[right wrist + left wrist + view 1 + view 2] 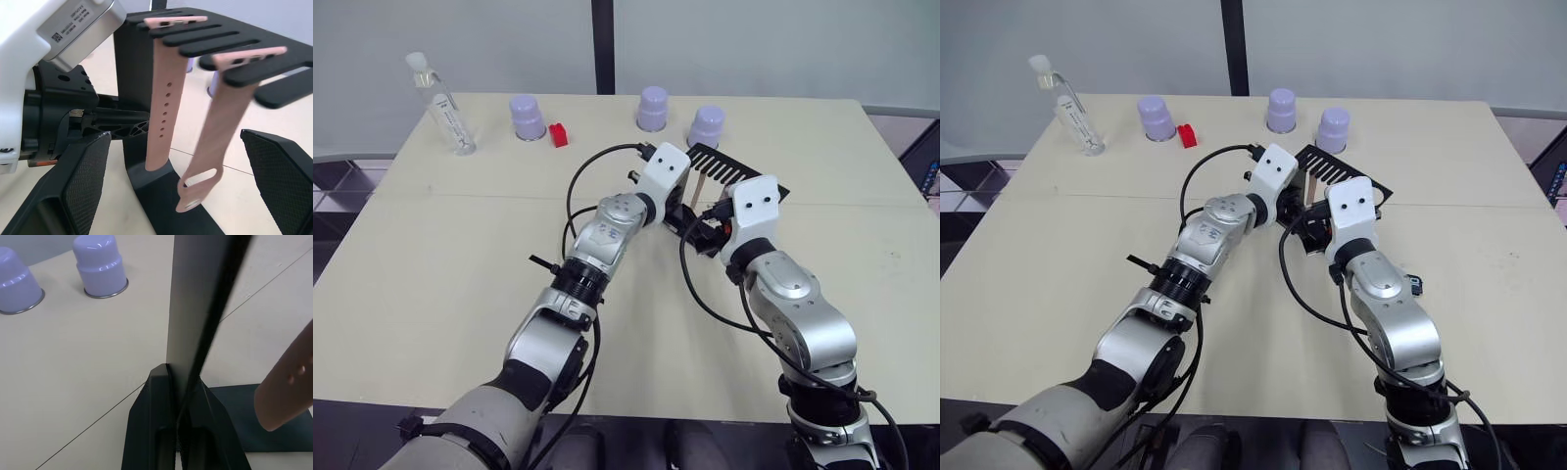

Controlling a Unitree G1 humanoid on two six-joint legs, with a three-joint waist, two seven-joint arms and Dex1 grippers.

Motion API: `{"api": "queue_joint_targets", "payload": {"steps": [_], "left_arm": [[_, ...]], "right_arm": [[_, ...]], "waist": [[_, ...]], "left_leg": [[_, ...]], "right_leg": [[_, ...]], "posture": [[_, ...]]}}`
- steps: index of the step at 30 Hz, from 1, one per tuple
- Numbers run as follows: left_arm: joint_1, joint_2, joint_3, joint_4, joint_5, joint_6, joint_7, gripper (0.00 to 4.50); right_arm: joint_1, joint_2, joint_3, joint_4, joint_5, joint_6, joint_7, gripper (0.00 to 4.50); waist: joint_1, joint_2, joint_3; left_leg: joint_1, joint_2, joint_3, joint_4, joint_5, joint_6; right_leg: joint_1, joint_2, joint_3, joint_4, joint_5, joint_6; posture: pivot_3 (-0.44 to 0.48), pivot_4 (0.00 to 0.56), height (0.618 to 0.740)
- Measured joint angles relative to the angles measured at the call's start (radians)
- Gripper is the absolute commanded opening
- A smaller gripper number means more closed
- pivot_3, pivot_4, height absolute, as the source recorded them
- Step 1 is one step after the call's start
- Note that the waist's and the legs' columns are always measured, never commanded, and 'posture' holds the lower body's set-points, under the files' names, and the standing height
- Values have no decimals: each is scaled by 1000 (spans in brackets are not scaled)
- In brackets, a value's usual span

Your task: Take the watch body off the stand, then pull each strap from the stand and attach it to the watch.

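Left wrist view: left end effector (182,396) clamps stand (195,308), strap (286,387) cropped.

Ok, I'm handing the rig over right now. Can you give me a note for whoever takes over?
Left tool: shut on the stand, clamping its upright.
Right tool: open, fingers spread in front of the straps, touching neither.
Straps: first strap and second strap both hang from the stand's comb arm.
Watch: a small dark item on the table by the right forearm may be it; I cannot tell.
Done: stand steadied.
Left: confirm the watch is off, pull each strap, attach both.
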Motion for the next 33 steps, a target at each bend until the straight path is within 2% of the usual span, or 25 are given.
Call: {"api": "queue_joint_targets", "payload": {"steps": [23,26,29,33], "left_arm": [[-11,-12,3,30,-1,-11,0,44],[-11,-13,3,30,-1,-11,0,0],[-11,-14,3,30,-1,-11,0,0],[-11,-15,3,30,-1,-11,0,0]], "right_arm": [[49,30,1,-54,-109,27,-15,4500],[49,39,1,-53,-120,26,-15,3689],[48,44,2,-53,-125,23,-15,2378],[43,46,3,-48,-136,21,-15,2378]], "waist": [[-1,0,0],[-1,0,0],[-1,0,0],[-1,0,0]], "left_leg": [[0,0,0,0,0,0],[0,0,0,0,0,0],[0,0,0,0,0,0],[0,0,0,0,0,0]], "right_leg": [[0,0,0,0,0,0],[0,0,0,0,0,0],[0,0,0,0,0,0],[0,0,0,0,0,0]], "posture": [[0,150,740],[0,150,740],[0,150,740],[0,150,740]]}}
